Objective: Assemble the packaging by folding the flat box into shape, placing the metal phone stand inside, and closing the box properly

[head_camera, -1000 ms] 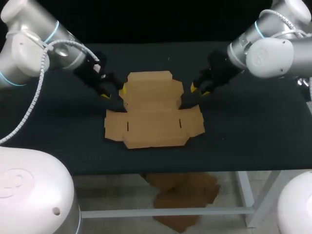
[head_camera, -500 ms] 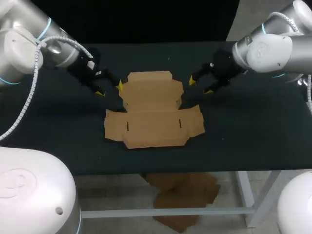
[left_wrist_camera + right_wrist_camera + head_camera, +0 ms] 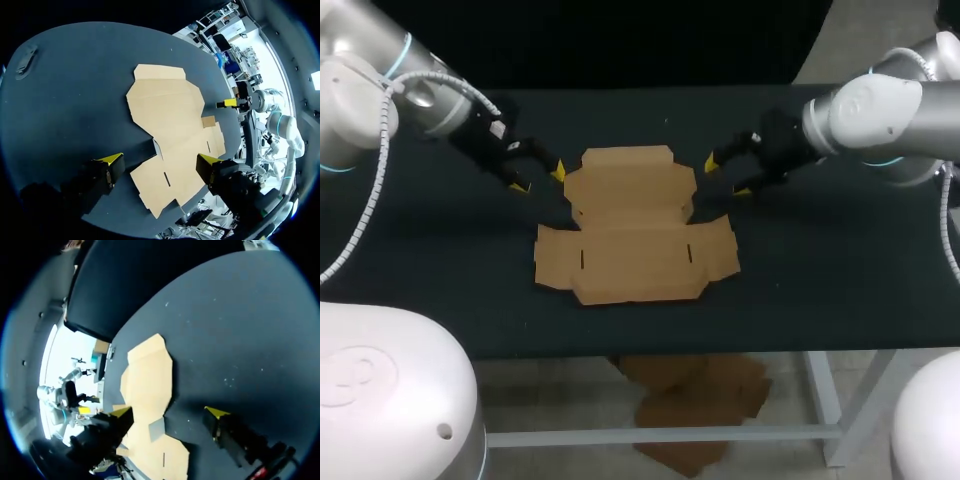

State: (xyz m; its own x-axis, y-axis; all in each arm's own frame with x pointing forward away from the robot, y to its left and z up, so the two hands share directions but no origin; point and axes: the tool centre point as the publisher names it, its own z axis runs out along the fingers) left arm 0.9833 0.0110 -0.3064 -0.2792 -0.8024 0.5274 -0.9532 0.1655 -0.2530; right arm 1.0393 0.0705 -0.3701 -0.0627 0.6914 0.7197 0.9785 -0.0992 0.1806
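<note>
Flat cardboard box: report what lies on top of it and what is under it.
Nothing lies on the flat box; its upper face is bare cardboard. It rests on the dark table. Anything beneath the sheet is covered.

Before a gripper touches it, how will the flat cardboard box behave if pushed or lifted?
The flat box lies thin and flush on the table, so it is probably light and may slide when pushed. Its cut flaps and creases suggest it would bend at the folds if lifted by one edge.
</note>
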